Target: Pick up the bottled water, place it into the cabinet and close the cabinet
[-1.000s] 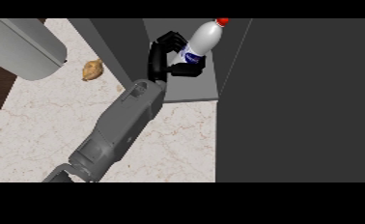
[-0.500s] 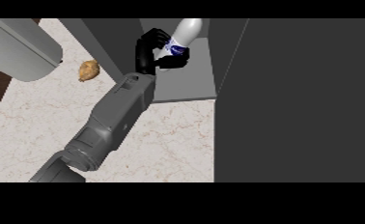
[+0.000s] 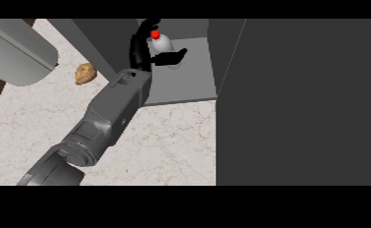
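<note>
We could read no writing or brand anywhere; the bottled water (image 3: 165, 50) showed no legible label from this angle, only a pale body and a red cap. We counted one bottle, one hand, one forearm, one small brown lump and one cabinet.

The bottle stood at the upper centre of the frame, inside the cabinet (image 3: 181, 82), on its flat grey floor near the back. It looked smooth and rounded, narrowing toward the cap.

One black hand (image 3: 145, 50) sat at the bottle, its fingers arching up along the bottle's left side and its thumb reaching across the lower right of the bottle, but the hand had opened and was letting go of it. Which arm it belonged to we could not tell for certain; we took it for the left. Its boxy grey forearm (image 3: 109, 114) ran diagonally down to the lower left.

The cabinet's dark door (image 3: 297, 104) filled the right of the frame, a plain matte slab. The counter (image 3: 174, 143) was pale, veined like marble. A knobbly brown potato-like lump (image 3: 85, 73) lay at the upper left, beside a large curved grey object (image 3: 25, 55).
</note>
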Controlling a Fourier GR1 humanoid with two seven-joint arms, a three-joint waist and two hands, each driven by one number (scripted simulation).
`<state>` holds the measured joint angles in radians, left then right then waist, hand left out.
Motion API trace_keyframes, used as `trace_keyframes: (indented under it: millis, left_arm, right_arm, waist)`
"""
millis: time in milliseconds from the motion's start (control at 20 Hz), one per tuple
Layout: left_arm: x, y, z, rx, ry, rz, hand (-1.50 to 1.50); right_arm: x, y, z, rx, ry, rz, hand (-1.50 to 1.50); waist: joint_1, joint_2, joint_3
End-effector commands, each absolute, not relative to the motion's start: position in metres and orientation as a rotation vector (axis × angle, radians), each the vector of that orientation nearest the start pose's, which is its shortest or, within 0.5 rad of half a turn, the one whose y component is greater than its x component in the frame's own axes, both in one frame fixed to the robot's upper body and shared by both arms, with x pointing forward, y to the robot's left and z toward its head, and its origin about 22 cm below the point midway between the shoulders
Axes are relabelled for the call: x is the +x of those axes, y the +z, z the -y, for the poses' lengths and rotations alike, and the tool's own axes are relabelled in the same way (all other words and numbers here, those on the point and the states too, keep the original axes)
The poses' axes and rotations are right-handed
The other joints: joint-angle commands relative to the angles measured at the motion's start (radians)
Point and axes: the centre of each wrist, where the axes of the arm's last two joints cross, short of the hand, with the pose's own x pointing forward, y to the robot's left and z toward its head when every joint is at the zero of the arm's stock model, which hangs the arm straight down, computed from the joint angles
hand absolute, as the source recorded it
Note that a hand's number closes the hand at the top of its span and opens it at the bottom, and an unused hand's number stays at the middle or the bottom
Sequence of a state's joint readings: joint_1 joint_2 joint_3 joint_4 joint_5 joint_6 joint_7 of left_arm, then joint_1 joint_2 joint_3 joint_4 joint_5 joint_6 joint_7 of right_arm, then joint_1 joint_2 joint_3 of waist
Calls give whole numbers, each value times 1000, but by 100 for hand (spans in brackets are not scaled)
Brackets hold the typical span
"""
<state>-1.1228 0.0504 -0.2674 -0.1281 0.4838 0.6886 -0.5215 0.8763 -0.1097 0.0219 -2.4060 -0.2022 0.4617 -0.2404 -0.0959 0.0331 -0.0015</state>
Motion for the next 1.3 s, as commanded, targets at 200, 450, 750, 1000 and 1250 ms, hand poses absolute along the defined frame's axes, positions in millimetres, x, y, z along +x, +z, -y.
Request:
trace_keyframes:
  millis: [200,450,750,1000,1250]
  left_arm:
    - [435,32,-120,556,-20,1701,-150]
    - [441,52,-107,335,-17,1833,-150]
    - [446,66,-114,116,51,1924,-150]
    - [436,57,-83,68,26,1916,-150]
    - [429,43,-87,37,26,1914,-150]
  right_arm:
    - [46,107,271,278,172,1876,-150]
    - [49,100,268,296,144,1868,-150]
    - [38,112,267,290,158,1850,-150]
    - [36,126,257,296,139,1852,-150]
    - [35,124,257,281,139,1832,-150]
  waist:
    - [-12,9,-1]
    - [5,5,-1]
    - [30,-10,-1]
    - [49,-23,0]
    - [76,-33,1]
